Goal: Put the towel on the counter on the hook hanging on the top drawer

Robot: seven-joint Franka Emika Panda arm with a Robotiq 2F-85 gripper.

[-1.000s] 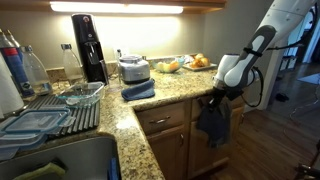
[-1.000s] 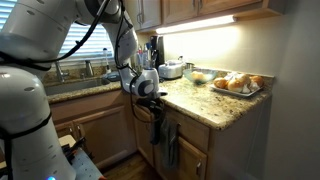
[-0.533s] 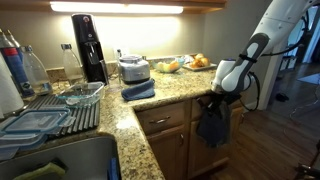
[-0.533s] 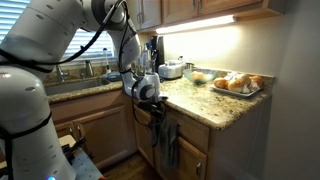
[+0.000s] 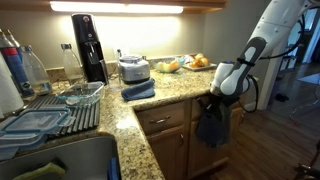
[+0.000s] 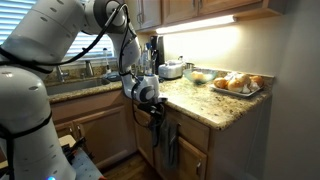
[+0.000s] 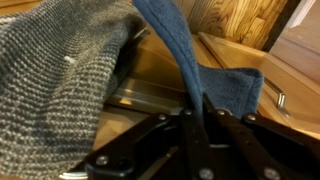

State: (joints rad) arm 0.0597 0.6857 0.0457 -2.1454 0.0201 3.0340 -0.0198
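- Bench [image 5: 128, 128]: the towel is off it.
- Top drawer [image 5: 163, 119]: the towel [image 5: 211, 128] hangs at its left end, hiding the hook.
- End effector [image 5: 216, 100]: its jaws are nearly closed on the towel's top fold. Its wrist has tipped slightly since a second ago and the towel stayed put, so letting go looks due.

towel [image 7: 172, 42] draped before pincer [image 7: 200, 112], grey knit cloth [image 7: 55, 90] crowding one side
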